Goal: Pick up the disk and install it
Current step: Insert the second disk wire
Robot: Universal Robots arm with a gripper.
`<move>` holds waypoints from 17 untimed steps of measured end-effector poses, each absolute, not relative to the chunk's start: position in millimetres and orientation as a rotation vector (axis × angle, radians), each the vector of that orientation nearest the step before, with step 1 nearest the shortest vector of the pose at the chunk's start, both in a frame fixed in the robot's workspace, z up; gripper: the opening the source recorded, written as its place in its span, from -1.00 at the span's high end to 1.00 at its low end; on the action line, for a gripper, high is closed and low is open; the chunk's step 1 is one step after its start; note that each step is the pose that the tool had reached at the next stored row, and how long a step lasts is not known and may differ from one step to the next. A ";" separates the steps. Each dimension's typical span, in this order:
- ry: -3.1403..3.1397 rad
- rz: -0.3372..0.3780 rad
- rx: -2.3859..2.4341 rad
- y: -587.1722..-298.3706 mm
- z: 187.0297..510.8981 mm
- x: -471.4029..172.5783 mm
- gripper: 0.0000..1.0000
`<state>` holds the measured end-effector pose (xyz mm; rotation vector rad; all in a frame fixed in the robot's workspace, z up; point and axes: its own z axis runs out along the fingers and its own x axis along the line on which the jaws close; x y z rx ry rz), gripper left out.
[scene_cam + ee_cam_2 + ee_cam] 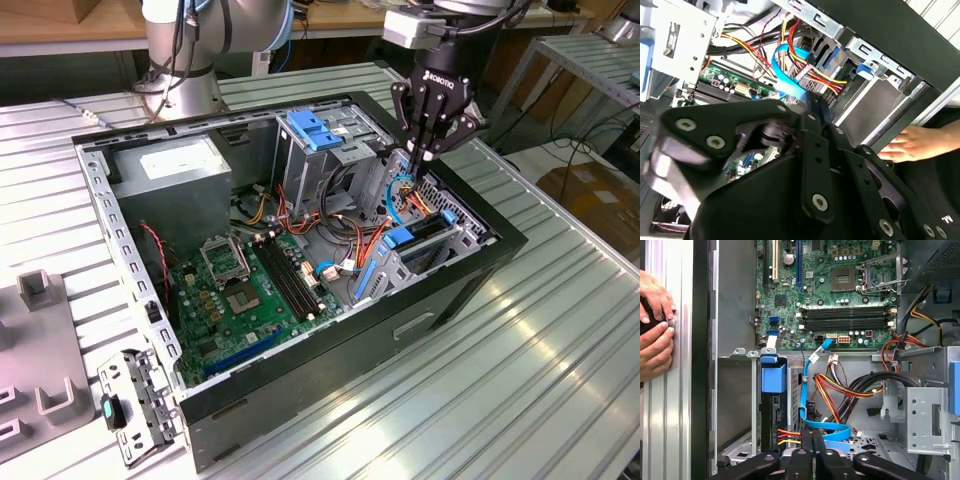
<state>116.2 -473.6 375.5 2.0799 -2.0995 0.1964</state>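
Observation:
The disk [428, 232] sits on edge inside the lower drive cage of the open computer case, at the exterior view's right. Its blue carrier bracket [773, 376] stands at the cage mouth, and red, yellow and black power wires [788, 436] run to the disk's end. My gripper [413, 165] reaches down into the case just above that cage. In the first wrist view the gripper [812, 439] has its fingers pressed together, the tips right beside a light blue data cable [832, 431]. I cannot tell whether the cable is pinched. The same cable [785, 70] curves past the gripper [812, 102] in the second wrist view.
A person's hands [655, 325] are at the bench's edge, clear of the case; one hand [912, 142] is seen past the gripper. The motherboard [240, 290], grey power supply [170, 180], upper cage with blue latch [315, 130] and wire bundles crowd the case.

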 end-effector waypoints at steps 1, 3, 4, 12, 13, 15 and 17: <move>-2.097 0.201 2.077 -472.9 374.7 116.3 0.68; -2.085 0.223 2.065 -470.3 371.2 116.4 0.66; -2.079 0.234 2.059 -469.1 369.7 116.4 0.66; -2.061 0.268 2.039 -464.9 365.3 116.7 0.68; -2.061 0.268 2.039 -464.8 365.2 116.7 0.68; -2.062 0.265 2.041 -464.9 365.2 116.7 0.68; -2.074 0.245 2.055 -468.8 365.0 115.8 0.68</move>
